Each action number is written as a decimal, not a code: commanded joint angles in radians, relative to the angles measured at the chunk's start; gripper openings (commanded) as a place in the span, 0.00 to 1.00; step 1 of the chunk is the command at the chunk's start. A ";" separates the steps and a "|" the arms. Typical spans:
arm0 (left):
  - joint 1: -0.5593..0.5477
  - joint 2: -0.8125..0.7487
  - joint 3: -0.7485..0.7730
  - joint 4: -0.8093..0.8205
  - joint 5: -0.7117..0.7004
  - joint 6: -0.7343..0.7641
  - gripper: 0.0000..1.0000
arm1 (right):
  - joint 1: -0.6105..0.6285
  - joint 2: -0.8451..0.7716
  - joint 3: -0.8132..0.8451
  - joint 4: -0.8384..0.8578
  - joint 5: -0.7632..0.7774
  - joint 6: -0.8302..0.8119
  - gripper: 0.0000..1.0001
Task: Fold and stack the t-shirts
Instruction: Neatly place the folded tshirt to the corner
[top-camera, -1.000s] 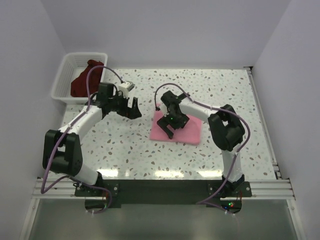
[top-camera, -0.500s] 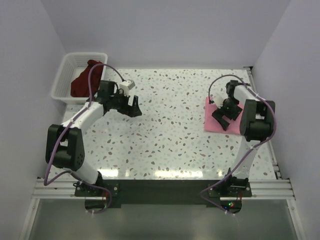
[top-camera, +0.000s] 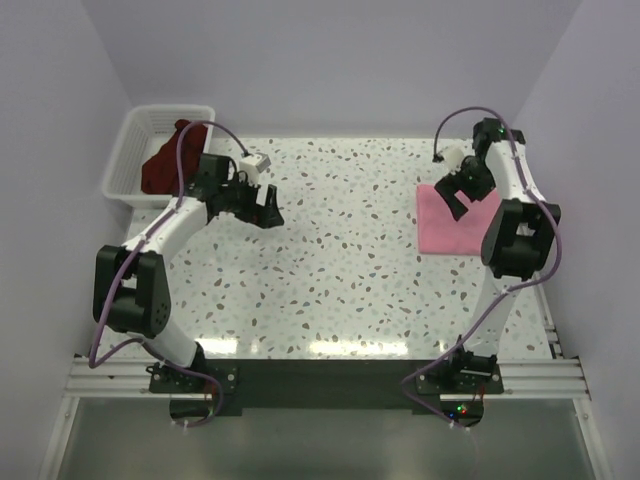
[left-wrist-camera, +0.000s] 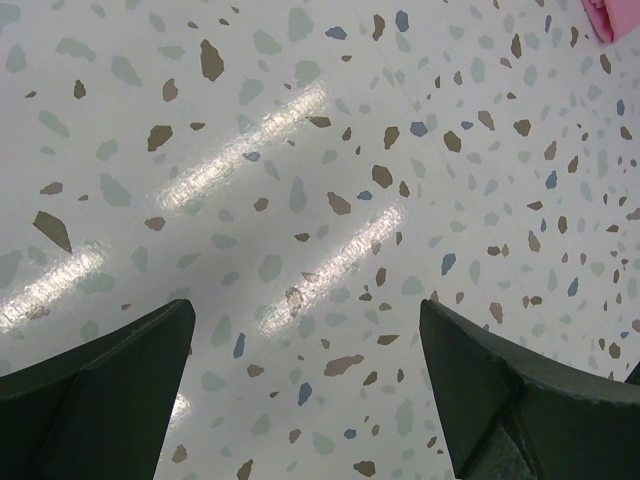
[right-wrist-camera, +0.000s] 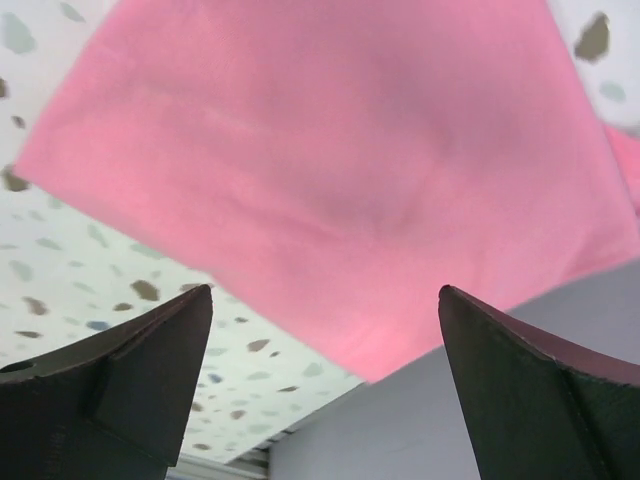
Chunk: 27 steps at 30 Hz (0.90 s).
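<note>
A white lattice basket (top-camera: 125, 150) sits at the far left corner of the counter (top-camera: 350, 270), with the maroon t-shirt (top-camera: 160, 170) bunched inside it. The pink t-shirt (top-camera: 447, 228) lies folded flat near the right edge. It is nearly square, so no long axis is clear. The right end effector (top-camera: 460, 198) hovers spread over the shirt's far edge. The left end effector (top-camera: 268, 212) is spread above bare counter.

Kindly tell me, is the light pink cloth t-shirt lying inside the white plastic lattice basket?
No, the light pink cloth t-shirt lies on the speckled table at right, far from the white plastic lattice basket.
</note>
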 joint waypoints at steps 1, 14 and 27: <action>0.009 -0.035 0.027 -0.007 -0.004 0.021 1.00 | -0.009 -0.175 -0.041 -0.035 -0.038 0.316 0.99; 0.009 -0.078 -0.007 0.005 -0.018 0.021 1.00 | -0.007 -0.425 -0.651 0.330 0.111 0.595 0.99; 0.029 -0.083 -0.047 0.013 -0.021 0.022 1.00 | -0.007 -0.174 -0.649 0.496 0.148 0.672 0.98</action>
